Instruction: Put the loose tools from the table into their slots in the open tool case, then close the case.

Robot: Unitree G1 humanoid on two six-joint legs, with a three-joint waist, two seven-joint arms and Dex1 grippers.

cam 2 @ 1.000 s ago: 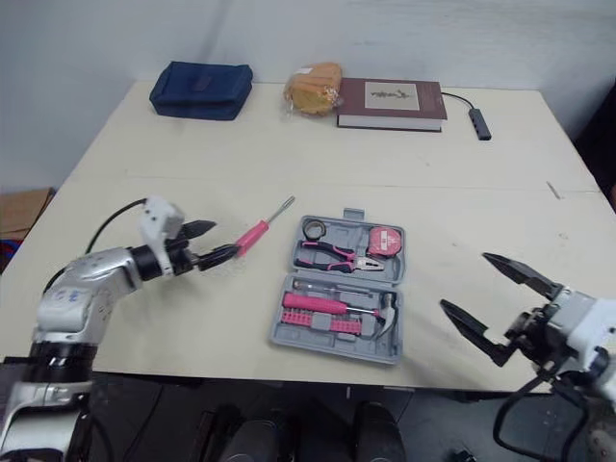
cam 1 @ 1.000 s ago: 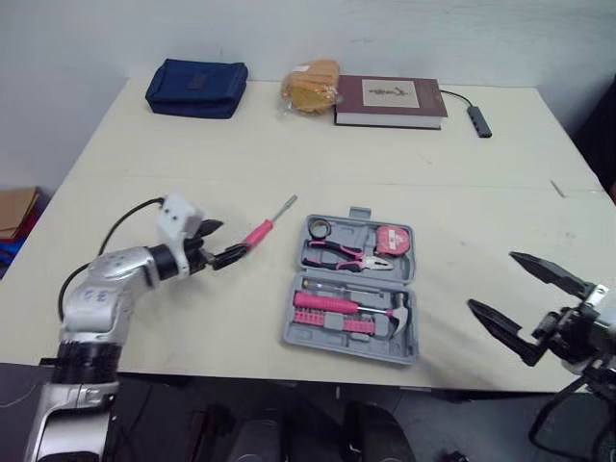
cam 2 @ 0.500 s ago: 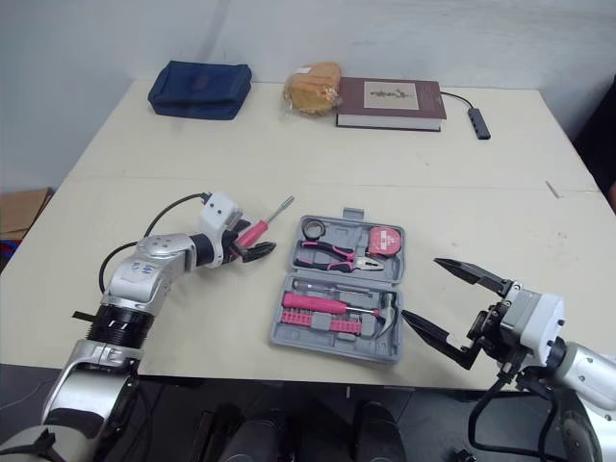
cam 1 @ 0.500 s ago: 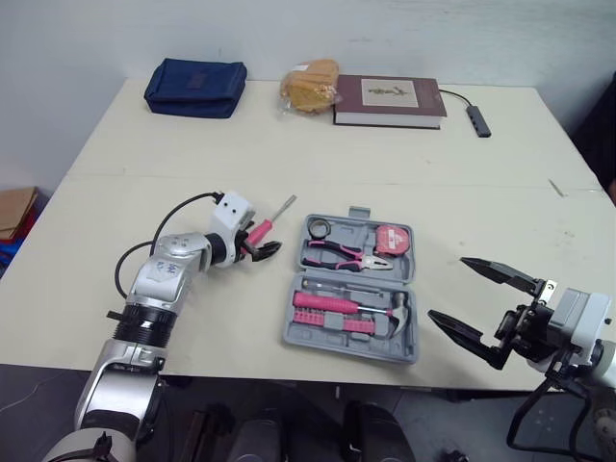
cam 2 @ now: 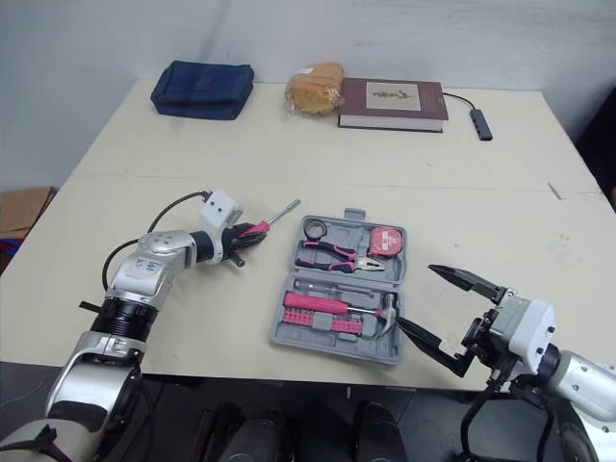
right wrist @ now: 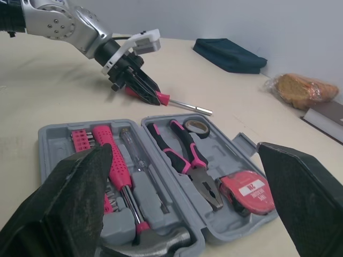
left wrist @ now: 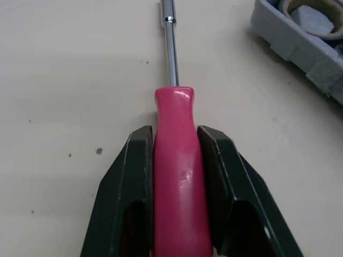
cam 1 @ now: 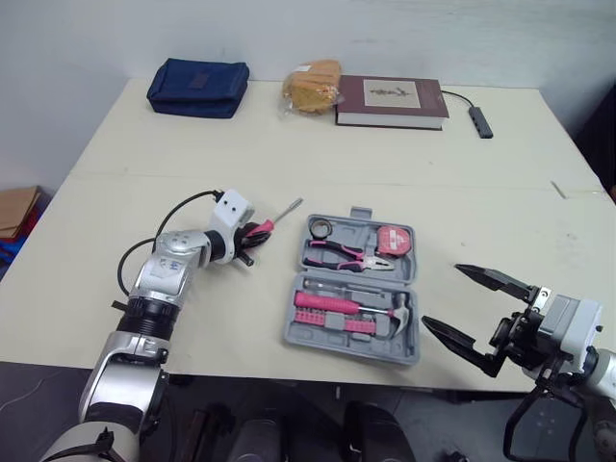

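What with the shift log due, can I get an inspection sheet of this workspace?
Surface: cream table, a seam running across it.
Job's things: grey tool case open, with pliers, tape measure and hammer slotted in; pink screwdriver outside it, on the case's left.
Clutter: blue pouch, bagged bread and book along the far edge.
Hands: left hand shut on the screwdriver handle; right hand open, holding nothing, just right of the case.
Cables: black cable with an adapter beside the book.
Surroundings: pale wall behind; cardboard on the floor, left.
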